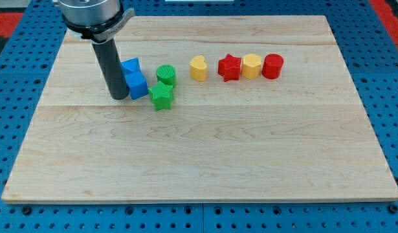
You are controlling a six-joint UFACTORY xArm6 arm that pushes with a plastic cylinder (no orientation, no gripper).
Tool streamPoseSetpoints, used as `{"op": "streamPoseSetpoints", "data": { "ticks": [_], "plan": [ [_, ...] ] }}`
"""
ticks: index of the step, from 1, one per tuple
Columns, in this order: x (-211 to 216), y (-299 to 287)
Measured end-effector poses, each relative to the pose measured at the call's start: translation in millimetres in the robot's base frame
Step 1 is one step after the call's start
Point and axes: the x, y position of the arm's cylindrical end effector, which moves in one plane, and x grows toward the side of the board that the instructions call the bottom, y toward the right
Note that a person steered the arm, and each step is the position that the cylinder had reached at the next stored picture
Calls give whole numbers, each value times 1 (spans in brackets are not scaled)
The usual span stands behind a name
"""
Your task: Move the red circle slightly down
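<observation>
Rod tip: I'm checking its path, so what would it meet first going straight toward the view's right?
My tip sits just left of the blue block, so it would likely hit that first, well short of the red circle.

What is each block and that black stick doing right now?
red circle: far right of the row, beside yellow block
red star: against yellow block
yellow heart: alone
green blocks: touching
blue blocks: touching
my tip: beside blue blocks
</observation>
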Motion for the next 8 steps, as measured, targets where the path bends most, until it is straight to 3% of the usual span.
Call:
{"op": "streamPoseSetpoints", "data": {
  "ticks": [1,2,3,4,6,7,8],
  "plan": [
    [12,-8],
    [64,10],
    [97,81],
    [94,174],
    [-7,375],
    [-81,433],
    [-122,386]
  ]
}}
